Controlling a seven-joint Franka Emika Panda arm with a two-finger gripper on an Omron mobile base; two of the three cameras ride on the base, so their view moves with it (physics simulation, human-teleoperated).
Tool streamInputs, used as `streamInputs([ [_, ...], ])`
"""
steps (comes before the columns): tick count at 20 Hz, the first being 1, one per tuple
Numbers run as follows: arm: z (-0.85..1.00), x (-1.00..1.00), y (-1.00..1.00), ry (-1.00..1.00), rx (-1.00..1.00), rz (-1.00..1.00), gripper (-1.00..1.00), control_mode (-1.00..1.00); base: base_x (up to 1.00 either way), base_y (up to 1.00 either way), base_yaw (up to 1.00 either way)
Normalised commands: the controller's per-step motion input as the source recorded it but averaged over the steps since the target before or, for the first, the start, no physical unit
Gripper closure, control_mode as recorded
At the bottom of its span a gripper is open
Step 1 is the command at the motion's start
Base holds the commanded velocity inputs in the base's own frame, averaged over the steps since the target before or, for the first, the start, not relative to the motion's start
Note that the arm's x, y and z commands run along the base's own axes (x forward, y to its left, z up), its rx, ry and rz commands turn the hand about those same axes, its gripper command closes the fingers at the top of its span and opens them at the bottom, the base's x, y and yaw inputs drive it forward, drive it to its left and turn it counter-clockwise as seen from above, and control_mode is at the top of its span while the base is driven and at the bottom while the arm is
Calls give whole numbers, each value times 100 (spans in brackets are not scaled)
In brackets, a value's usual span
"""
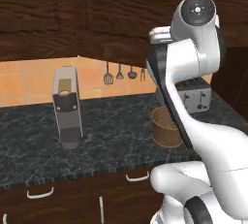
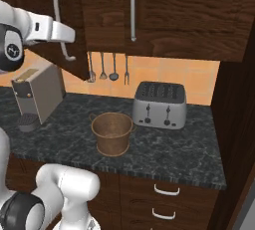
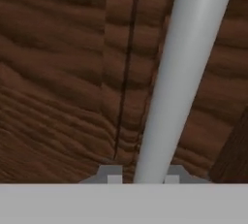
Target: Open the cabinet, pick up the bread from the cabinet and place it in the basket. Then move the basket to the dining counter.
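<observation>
Standing ajar, the cabinet's left door is held by its silver handle, on which the jaws are clenched, while the basket is seen on the black counter beside the toaster.

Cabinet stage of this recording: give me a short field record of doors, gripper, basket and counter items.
left door: swung partly open, its handle by the gripper
right door: shut, handle vertical
gripper: at the left door's handle, bar running between the fingertips; grip on it cannot be told
bread: cannot be seen
basket: upright, empty, on the black counter
toaster: right of and behind the basket
coffee machine: left of the basket
utensils: hanging on the tiled wall under the cabinet
</observation>
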Motion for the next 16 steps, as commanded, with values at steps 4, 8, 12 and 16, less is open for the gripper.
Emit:
streamInputs([
  [4, 0, -100, 100, 2, -14, -3, 100, -100, 0, 0, 0],
  [8, 0, -70, 92, 6, -11, -22, 100, -100, 0, 0, 0],
  [12, 0, -30, 74, 5, -8, -24, 100, -100, 0, 0, 0],
  [16, 0, -1, 29, 2, -2, -16, -100, -100, 0, 0, 0],
])
